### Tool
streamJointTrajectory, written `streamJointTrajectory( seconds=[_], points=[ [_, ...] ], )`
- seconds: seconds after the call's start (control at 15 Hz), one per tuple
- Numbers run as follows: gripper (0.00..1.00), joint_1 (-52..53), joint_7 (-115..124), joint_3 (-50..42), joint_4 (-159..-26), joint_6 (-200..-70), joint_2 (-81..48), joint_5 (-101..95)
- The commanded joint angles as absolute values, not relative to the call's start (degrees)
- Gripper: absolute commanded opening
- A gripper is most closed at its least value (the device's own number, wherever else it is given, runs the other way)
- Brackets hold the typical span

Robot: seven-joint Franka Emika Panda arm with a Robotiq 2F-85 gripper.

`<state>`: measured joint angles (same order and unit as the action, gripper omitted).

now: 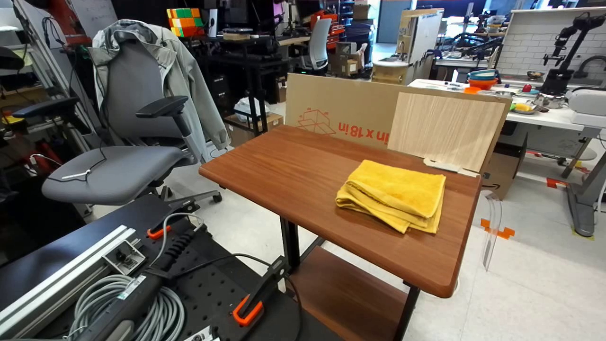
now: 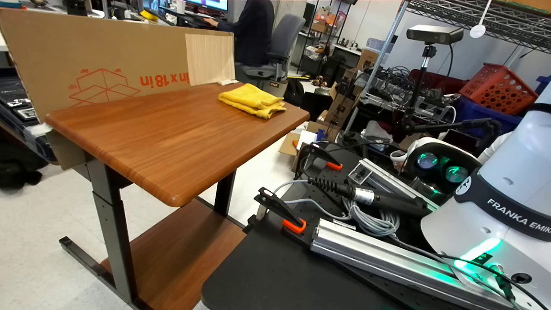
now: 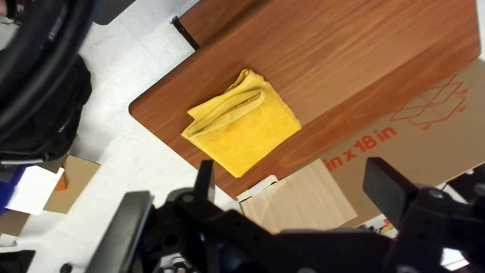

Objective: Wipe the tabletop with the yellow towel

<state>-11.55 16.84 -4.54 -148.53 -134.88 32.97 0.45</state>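
The yellow towel (image 1: 393,194) lies folded on the brown wooden tabletop (image 1: 293,166), near one end. It also shows in an exterior view (image 2: 252,100), close to the table's far end, and in the wrist view (image 3: 246,129). The tabletop shows in an exterior view (image 2: 163,137) and in the wrist view (image 3: 333,57). My gripper (image 3: 290,163) shows only in the wrist view. Its two black fingers are wide apart with nothing between them. It is above the table and apart from the towel.
A cardboard sheet (image 1: 341,99) with red print stands along the table's back edge, with a light wood panel (image 1: 445,128) against it. A black bench (image 2: 267,267) with clamps, cables and an aluminium bar stands beside the table. A grey chair (image 1: 118,170) stands near the table.
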Motion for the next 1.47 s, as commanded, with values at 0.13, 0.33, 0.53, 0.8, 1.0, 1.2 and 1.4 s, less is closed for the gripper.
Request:
streamJointTrajectory(
  seconds=[0.13, 0.33, 0.53, 0.8, 1.0, 1.2, 1.4],
  points=[
    [1.0, -17.1, 28.5, -4.8, -135.4, -141.5, 11.0, 0.4],
    [1.0, -17.6, 37.3, -5.7, -126.6, -140.8, 0.2, -0.7],
    [1.0, -15.3, 36.7, -7.8, -128.2, -140.7, 1.1, 0.2],
    [1.0, -14.8, 36.6, -8.1, -126.6, -143.7, -1.7, 1.6],
    [1.0, -13.0, 41.0, -8.1, -125.9, -145.1, -4.0, 2.1],
    [1.0, -10.6, 47.1, -7.8, -124.2, -143.7, -8.1, 1.2],
    [1.0, -8.6, 51.0, -7.8, -121.5, -143.8, -14.0, 3.9]
  ],
)
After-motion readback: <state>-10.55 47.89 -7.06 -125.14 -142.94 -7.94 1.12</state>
